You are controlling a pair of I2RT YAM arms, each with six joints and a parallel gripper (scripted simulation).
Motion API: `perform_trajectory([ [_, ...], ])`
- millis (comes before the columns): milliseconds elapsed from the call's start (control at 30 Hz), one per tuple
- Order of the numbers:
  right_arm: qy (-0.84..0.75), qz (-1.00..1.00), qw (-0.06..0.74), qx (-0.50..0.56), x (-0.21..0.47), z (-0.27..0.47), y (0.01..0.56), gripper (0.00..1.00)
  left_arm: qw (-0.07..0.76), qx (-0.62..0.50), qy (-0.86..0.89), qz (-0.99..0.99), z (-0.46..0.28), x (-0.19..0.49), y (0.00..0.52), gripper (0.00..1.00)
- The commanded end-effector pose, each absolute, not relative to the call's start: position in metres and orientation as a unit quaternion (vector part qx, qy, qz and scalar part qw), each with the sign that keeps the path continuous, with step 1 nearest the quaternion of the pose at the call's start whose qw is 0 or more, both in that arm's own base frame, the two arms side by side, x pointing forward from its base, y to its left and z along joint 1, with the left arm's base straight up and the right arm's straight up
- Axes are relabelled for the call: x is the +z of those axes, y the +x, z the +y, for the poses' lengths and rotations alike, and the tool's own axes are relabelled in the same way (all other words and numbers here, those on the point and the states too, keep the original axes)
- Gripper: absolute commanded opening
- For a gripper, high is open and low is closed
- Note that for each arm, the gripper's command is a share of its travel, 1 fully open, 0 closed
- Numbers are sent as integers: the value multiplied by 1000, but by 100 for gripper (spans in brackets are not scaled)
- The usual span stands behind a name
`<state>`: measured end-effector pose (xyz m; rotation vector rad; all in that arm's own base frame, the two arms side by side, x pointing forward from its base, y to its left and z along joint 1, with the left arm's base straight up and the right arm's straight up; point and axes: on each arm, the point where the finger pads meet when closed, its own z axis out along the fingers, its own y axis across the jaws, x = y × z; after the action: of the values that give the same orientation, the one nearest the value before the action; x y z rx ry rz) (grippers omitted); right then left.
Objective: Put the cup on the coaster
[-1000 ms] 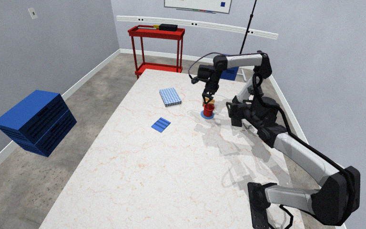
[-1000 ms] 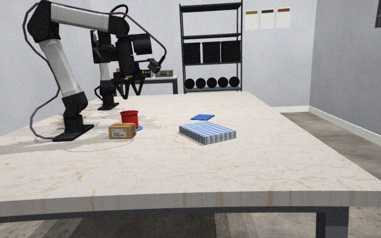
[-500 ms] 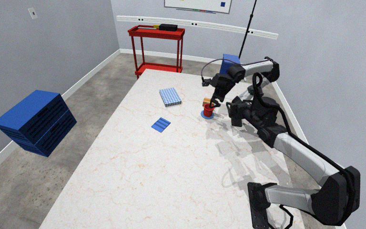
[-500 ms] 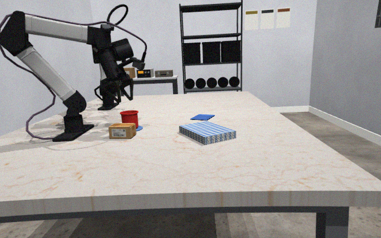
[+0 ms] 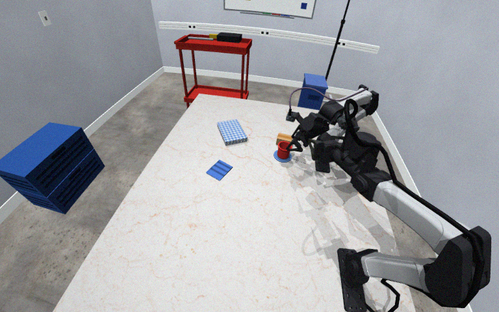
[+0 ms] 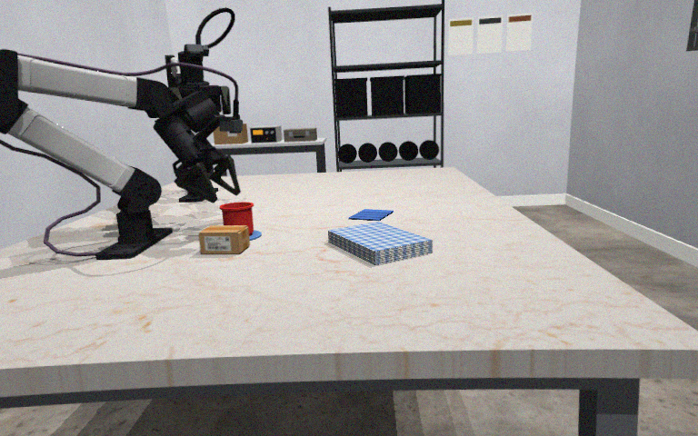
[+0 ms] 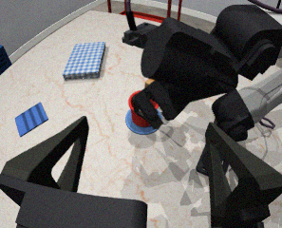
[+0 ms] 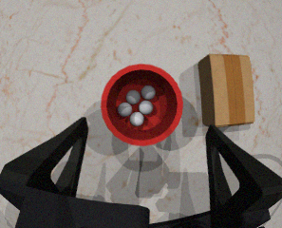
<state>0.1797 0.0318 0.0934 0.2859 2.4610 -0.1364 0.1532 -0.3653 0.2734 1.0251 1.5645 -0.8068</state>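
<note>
The glossy red cup (image 5: 283,150) (image 6: 238,218) (image 8: 141,104) stands upright on the round blue coaster (image 5: 277,157) (image 6: 255,234) (image 7: 137,127), right of centre in the top view, grey marbles (image 8: 137,119) inside. The right pincer (image 6: 227,195) (image 8: 147,126) is apart, near the cup; the left pincer (image 7: 147,124) is apart too.

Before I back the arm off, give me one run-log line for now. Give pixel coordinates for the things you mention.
red cup (image 5: 283,150) (image 6: 238,220) (image 8: 178,105): upright on blue coaster (image 5: 276,156) (image 6: 255,235) (image 7: 130,123) | marbles (image 8: 137,118): five inside | right hand (image 5: 296,143) (image 6: 226,195) (image 8: 147,123): open

Red cup (image 5: 283,151) (image 6: 238,218) (image 8: 141,141), blue-and-white checked cloth (image 5: 231,131) (image 6: 379,241) (image 7: 85,59).
</note>
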Motion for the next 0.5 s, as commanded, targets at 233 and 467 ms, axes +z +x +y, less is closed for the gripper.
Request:
perform_trajectory([
  [233,123,929,344,-54,97,32,186,100,536,-347,423,643,-362,288,152,100],
  [467,123,929,344,-54,97,32,186,100,533,-344,423,646,-364,285,152,100],
])
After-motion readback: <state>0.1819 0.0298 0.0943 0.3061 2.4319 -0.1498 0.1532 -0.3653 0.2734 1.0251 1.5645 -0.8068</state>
